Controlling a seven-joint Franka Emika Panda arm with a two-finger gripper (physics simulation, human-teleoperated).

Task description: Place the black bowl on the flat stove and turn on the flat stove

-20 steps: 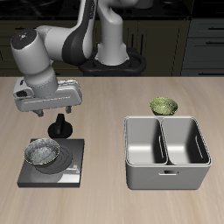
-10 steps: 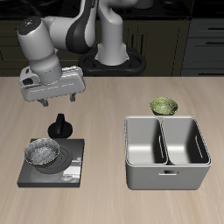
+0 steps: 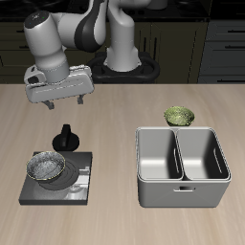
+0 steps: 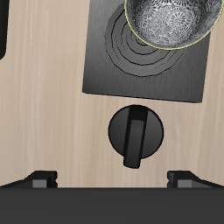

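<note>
Black bowl (image 4: 171, 19) (cut off at frame edge) on flat stove (image 4: 109, 70), gripper (image 3: 63, 102) spread, empty

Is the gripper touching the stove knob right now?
Apart. In the exterior view the gripper hangs well above the knob, bare table between them. The wrist view shows the knob clear of both fingertips.

Wrist view: your black bowl (image 4: 172, 19) is cut off by the frame edge, only part of the rim and speckled inside showing. It hides part of the flat stove (image 4: 131, 61) rings. Only the tips of the fingers (image 4: 41, 178) show, the rest out of frame. Exterior view: the knob (image 3: 66, 137) marking is too small for you to read.
</note>
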